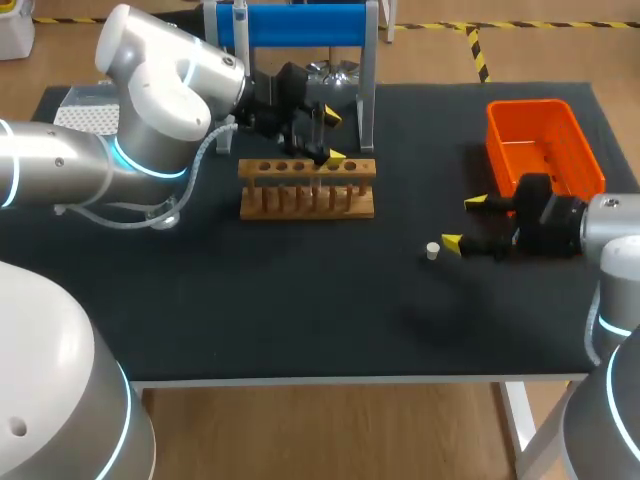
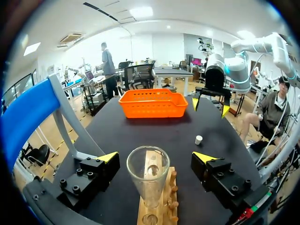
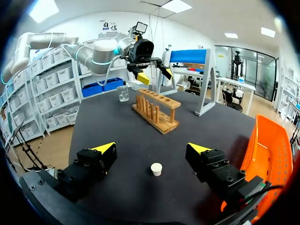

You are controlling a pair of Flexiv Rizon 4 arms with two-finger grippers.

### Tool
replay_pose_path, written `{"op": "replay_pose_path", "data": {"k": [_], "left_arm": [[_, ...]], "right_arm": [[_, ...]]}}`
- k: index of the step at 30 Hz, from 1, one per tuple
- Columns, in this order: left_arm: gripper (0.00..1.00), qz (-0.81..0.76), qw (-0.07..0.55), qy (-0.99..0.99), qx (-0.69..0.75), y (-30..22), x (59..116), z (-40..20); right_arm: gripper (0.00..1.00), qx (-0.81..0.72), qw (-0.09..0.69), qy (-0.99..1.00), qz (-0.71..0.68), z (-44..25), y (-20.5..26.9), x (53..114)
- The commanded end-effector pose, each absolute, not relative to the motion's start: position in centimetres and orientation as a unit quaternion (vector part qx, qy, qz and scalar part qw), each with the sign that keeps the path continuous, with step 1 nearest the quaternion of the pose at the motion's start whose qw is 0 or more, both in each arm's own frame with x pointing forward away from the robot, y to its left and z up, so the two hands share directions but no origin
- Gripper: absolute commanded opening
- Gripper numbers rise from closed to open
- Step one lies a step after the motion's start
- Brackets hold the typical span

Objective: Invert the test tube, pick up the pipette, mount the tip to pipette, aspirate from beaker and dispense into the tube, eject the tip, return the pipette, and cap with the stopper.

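Observation:
A clear glass test tube (image 2: pixel 147 180) stands in the wooden rack (image 2: pixel 158 199) with its open mouth up. My left gripper (image 2: pixel 156 157) hangs just above the rack (image 1: pixel 306 187), open, one finger on each side of the tube and neither touching it. In the head view the tube shows between the left gripper's fingers. A small white stopper (image 1: pixel 433 251) lies on the black mat. My right gripper (image 1: pixel 464 223) hovers open just right of it; in its wrist view the stopper (image 3: pixel 156 169) lies under the open right gripper (image 3: pixel 151 149). A glass beaker (image 3: pixel 123 93) stands left of the rack (image 3: pixel 157 112).
An orange basket (image 1: pixel 543 147) sits at the back right, close behind my right arm. A blue-topped stand (image 1: pixel 300 25) rises behind the rack. A white perforated pad (image 1: pixel 88 112) lies at the back left corner. The table's front edge (image 1: pixel 320 378) runs below the open mat.

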State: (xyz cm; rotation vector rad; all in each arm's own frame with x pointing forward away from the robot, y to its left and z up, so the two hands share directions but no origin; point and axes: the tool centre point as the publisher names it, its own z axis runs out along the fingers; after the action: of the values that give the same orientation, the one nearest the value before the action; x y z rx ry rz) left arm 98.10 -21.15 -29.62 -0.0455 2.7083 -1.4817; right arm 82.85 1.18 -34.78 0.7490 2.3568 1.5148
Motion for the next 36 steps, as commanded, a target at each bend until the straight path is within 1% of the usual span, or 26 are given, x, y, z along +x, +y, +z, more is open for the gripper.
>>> {"op": "replay_pose_path", "data": {"k": [1, 17, 36], "left_arm": [[1.0, -0.479, 0.026, 0.877, -0.015, -21.2, 98.2, -29.6], [1.0, -0.479, 0.026, 0.877, -0.015, -21.2, 98.2, -29.6], [1.0, -0.479, 0.026, 0.877, -0.015, -21.2, 98.2, -29.6]], "right_arm": [[1.0, 0.267, 0.139, 0.801, 0.517, -36.1, 1.5, 82.8], [1.0, 0.27, 0.115, 0.823, 0.487, -39.2, 2.1, 82.9], [1.0, 0.276, 0.106, 0.835, 0.464, -41.3, 3.7, 83.7]]}}
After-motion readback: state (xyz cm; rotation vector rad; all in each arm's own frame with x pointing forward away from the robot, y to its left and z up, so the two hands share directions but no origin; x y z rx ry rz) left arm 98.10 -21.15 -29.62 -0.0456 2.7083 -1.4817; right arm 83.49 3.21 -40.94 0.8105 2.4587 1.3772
